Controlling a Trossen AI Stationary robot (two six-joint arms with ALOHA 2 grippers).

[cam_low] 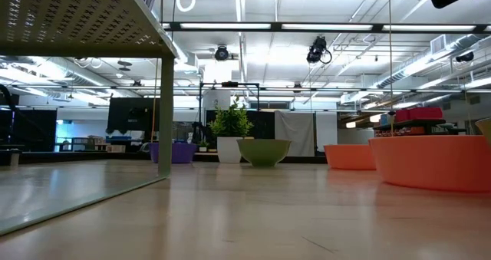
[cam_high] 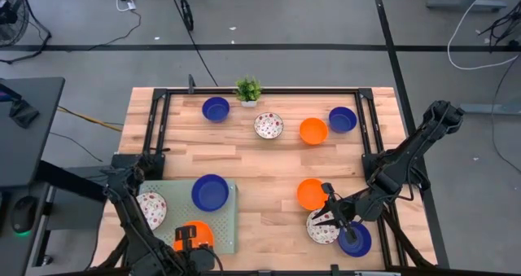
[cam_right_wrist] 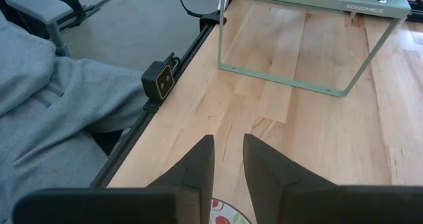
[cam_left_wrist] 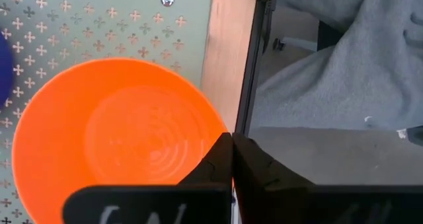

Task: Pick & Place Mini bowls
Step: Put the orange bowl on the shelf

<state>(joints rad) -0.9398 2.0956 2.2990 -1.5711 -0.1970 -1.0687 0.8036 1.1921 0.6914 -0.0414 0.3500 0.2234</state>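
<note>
On the raised pale green tray (cam_high: 232, 223) stand a blue bowl (cam_high: 211, 192), a speckled bowl (cam_high: 151, 209) and an orange bowl (cam_high: 195, 232) (cam_left_wrist: 115, 141). My left gripper (cam_high: 192, 243) (cam_left_wrist: 232, 145) is shut at that orange bowl's rim. My right gripper (cam_high: 334, 212) (cam_right_wrist: 229, 148) hovers narrowly open over a speckled bowl (cam_high: 322, 229) (cam_right_wrist: 225, 215) near the table's near right corner. Beside it rest an orange bowl (cam_high: 311, 194) and a blue bowl (cam_high: 356, 240). Several more bowls stand along the far side: blue (cam_high: 216, 108), speckled (cam_high: 269, 125), orange (cam_high: 313, 131), blue (cam_high: 343, 119). My left gripper pinches the orange bowl's rim (cam_left_wrist: 218, 126) on the side toward the tray's near right corner, at the free ends of the fingers, one finger (cam_left_wrist: 215, 159) over the inside and one outside. The bowl is upright over the tray; whether it is lifted, I cannot tell.
A small potted plant (cam_high: 248, 89) (cam_low: 230, 130) stands at the far edge. The tray stands on thin legs (cam_low: 164, 114) (cam_right_wrist: 221, 32). A dark rail (cam_left_wrist: 251, 59) frames the table. A person in grey clothing (cam_right_wrist: 46, 98) sits at the near edge. Bare wood lies mid-table.
</note>
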